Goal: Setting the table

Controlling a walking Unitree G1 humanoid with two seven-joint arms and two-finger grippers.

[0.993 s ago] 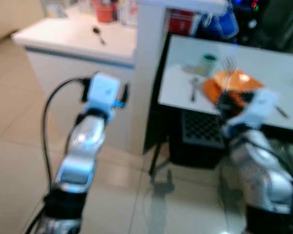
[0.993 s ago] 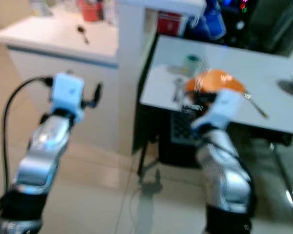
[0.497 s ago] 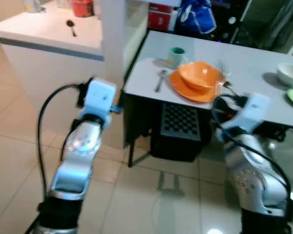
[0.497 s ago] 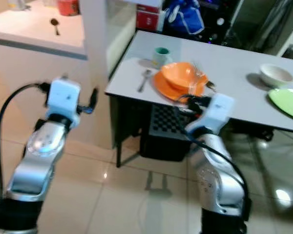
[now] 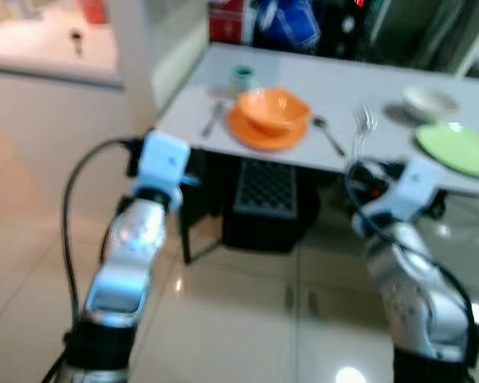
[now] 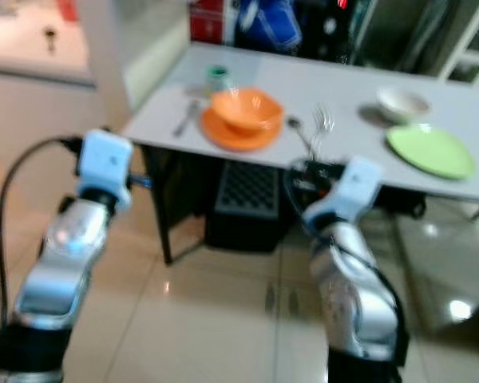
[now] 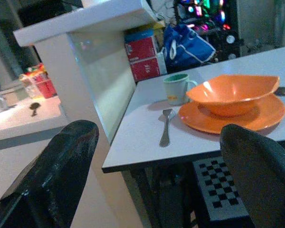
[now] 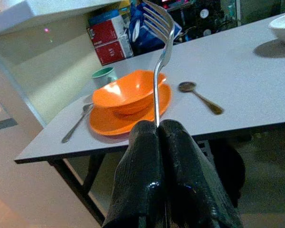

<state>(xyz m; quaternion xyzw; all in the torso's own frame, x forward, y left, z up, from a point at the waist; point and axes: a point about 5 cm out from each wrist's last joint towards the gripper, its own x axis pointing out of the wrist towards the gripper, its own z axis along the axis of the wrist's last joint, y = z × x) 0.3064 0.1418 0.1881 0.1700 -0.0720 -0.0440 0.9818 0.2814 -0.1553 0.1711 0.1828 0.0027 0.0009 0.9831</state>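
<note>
On the white table (image 5: pixel 367 76) an orange bowl (image 5: pixel 273 108) sits on an orange plate (image 5: pixel 265 134). A green cup (image 5: pixel 241 77) and a spoon (image 5: pixel 215 118) lie to their left, and a second spoon (image 5: pixel 329 136) lies to their right. My right gripper (image 8: pixel 159 126) is shut on the handle of a silver fork (image 8: pixel 157 52), tines up, held in front of the table's near edge. My left gripper (image 7: pixel 159 130) is open with nothing in it, short of the table's left corner.
A white bowl (image 5: pixel 429 101) and a green plate (image 5: pixel 457 150) sit at the table's right end. Under the table stands a black crate (image 5: pixel 263 195). A white counter (image 5: pixel 40 56) and a pillar (image 5: pixel 132 40) stand at the left. Glossy tiled floor lies in front.
The camera has swung toward the table, so the counter has slid off to the left and the green plate has come into view. The right gripper still holds the fork.
</note>
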